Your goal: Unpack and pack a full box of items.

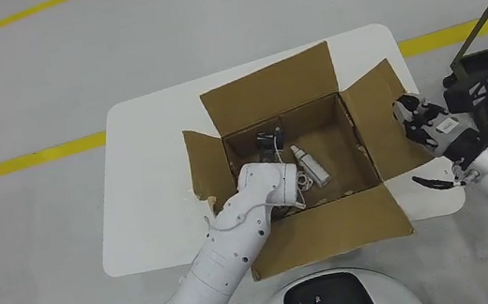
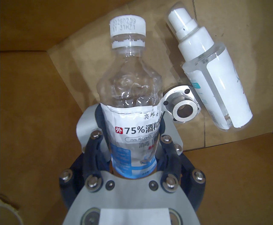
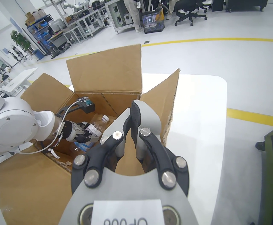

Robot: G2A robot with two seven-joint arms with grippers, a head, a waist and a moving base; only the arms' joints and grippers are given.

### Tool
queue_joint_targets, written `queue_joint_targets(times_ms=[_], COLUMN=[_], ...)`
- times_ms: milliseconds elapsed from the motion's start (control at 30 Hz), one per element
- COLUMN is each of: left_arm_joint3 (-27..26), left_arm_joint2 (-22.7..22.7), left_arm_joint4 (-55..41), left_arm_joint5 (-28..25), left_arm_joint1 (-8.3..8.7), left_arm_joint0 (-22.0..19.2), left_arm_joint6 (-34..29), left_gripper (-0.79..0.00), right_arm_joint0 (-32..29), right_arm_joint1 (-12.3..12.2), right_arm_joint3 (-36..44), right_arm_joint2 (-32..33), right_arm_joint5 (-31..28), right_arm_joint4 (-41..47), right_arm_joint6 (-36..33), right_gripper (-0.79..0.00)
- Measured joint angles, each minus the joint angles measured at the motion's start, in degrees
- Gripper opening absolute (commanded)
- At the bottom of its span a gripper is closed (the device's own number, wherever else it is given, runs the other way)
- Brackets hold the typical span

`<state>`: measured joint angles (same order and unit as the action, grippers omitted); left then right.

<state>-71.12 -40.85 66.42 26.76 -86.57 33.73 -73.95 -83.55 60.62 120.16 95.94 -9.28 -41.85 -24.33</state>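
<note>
While my left hand (image 2: 130,127) is closing on the labelled middle of the clear alcohol bottle (image 2: 130,85), I treat the thin, crumpled plastic as the main concern. It looks as if it will give under pressure, so I would keep the squeeze light and not overtighten it. The bottle is low inside the cardboard box (image 1: 273,91), with its white cap pointing away from the wrist. I cannot tell whether it is going in or coming out. Either way I would move it straight along its own line and keep it off the box walls.

A metal collar (image 2: 181,106) sits just beside the bottle's shoulder, and a careless swing could knock it. Just past it, a white spray bottle (image 2: 213,78) lies on its side on the box floor.

Counting what shows in the box, I see one alcohol bottle, one metal collar and one spray bottle. There is one box, with all four flaps folded open.

Farther out, my right hand (image 3: 134,115) is closed on nothing above the box's right flap. The box stands on the white tabletop (image 1: 154,184).
</note>
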Motion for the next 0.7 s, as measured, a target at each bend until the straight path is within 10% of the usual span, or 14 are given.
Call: queue_joint_targets(times_ms=[300,700], left_arm_joint3=[-6.5,-19.7], left_arm_joint2=[-3.8,-8.3], left_arm_joint4=[2.1,5.5], left_arm_joint5=[-0.6,-1.9], left_arm_joint1=[0.38,0.85], left_arm_joint0=[0.7,3.0], left_arm_joint6=[-1.8,-5.5], left_gripper=[-0.785,-0.785], right_arm_joint0=[-1.3,-3.3], right_arm_joint1=[-0.3,0.0], right_arm_joint3=[-0.4,-4.6], right_arm_joint2=[8.9,7.1], right_arm_joint5=[1.8,-1.1], right_arm_joint4=[4.4,14.3], right_arm_joint6=[-1.9,-4.1], right_gripper=[-0.419,-0.566])
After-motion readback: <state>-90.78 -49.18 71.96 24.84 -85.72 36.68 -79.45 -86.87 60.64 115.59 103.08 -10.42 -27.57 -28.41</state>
